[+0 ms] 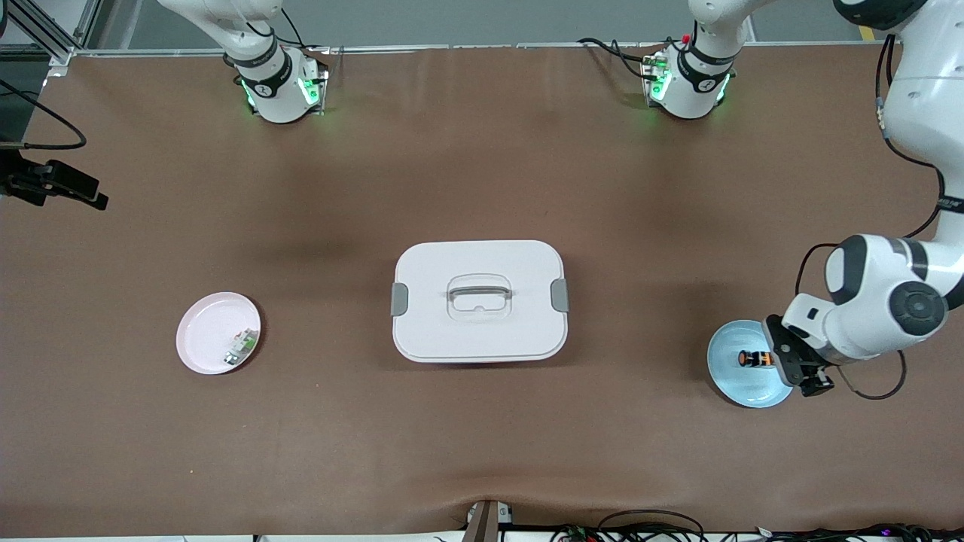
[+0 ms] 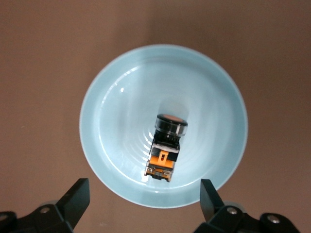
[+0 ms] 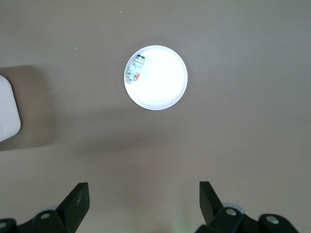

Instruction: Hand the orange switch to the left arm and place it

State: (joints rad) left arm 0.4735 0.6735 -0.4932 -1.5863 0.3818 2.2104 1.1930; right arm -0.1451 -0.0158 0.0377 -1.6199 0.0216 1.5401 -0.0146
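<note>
The orange switch [image 1: 755, 359] lies on its side in a light blue plate [image 1: 734, 380] at the left arm's end of the table. In the left wrist view the switch [image 2: 165, 145] shows a black body, a round cap and an orange end, inside the plate [image 2: 116, 107]. My left gripper [image 1: 796, 367] hangs over the plate's edge, open and empty [image 2: 143, 189], with the switch between and ahead of its fingers. My right gripper [image 3: 144, 191] is open and empty, high over bare table; it shows at the left edge of the front view. The white box [image 1: 478, 335] stands at the table's middle.
A pink plate [image 1: 207, 331] with a small green-and-white component [image 1: 241, 346] lies toward the right arm's end; both show in the right wrist view, plate [image 3: 163, 90] and component [image 3: 135, 70]. A corner of the box [image 3: 7, 109] shows there too.
</note>
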